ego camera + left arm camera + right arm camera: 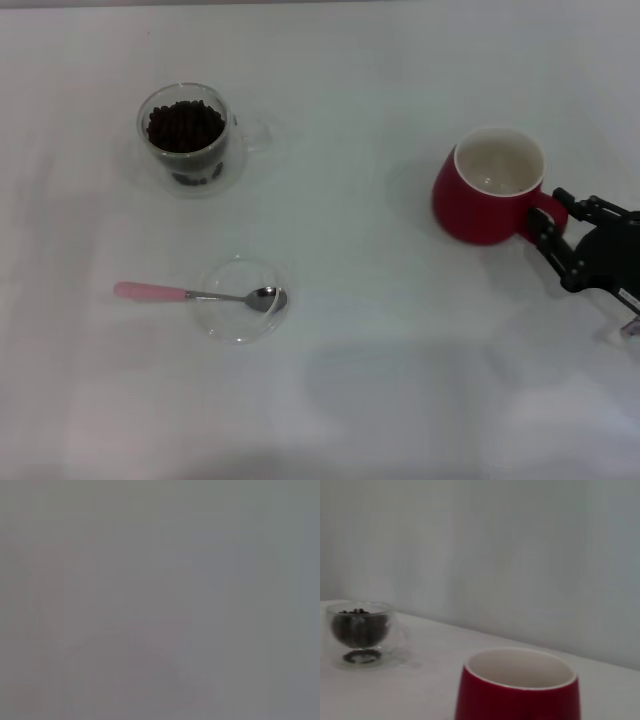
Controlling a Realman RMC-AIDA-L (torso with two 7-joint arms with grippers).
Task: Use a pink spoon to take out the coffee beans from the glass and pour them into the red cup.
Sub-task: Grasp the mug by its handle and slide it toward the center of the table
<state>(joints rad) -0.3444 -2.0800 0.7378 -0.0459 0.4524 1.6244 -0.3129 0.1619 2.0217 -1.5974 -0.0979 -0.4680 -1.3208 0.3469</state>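
Head view: the glass sits full of coffee beans at the table's far left, the pink spoon lies untouched with its bowl in a clear dish, and the red cup stands empty at right, so all scooping appears left to do. The right gripper sits at the cup's handle, fingers apparently clasping it. The left gripper is out of sight.

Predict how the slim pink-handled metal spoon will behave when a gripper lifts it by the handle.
The pink-handled metal spoon looks thin and probably light. Its bowl rests in the shallow clear glass dish, so it may pivot or slip. The smooth handle could twist in a loose grip.
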